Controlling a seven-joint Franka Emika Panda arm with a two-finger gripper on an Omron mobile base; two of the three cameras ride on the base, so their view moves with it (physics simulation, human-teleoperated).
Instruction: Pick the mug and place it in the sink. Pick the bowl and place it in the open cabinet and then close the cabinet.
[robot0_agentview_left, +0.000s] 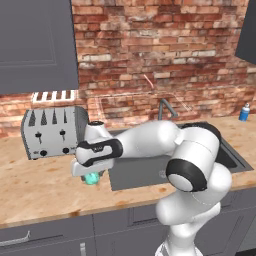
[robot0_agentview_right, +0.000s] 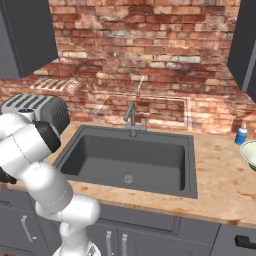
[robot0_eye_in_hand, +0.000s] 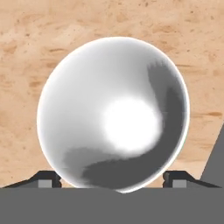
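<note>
The mug (robot0_eye_in_hand: 113, 113) stands upright on the wooden counter, its white inside seen from straight above in the hand view. My gripper (robot0_eye_in_hand: 111, 177) is open, with one dark fingertip (robot0_eye_in_hand: 47, 178) on each side of the mug's rim. From the left base view a bit of the teal mug (robot0_agentview_left: 91, 178) shows under my hand (robot0_agentview_left: 90, 170), just left of the sink (robot0_agentview_left: 150, 172). The dark sink (robot0_agentview_right: 130, 160) has a round drain. The cream bowl (robot0_agentview_right: 250, 152) sits on the counter at the far right. I cannot tell which wall cabinet (robot0_agentview_left: 35, 40) is the open one.
A silver toaster (robot0_agentview_left: 50, 132) stands close behind my hand. A faucet (robot0_agentview_right: 131, 117) rises at the sink's back edge. A small blue bottle (robot0_agentview_right: 242, 135) stands right of the sink near the bowl. Another dark wall cabinet (robot0_agentview_right: 245, 45) hangs at the upper right.
</note>
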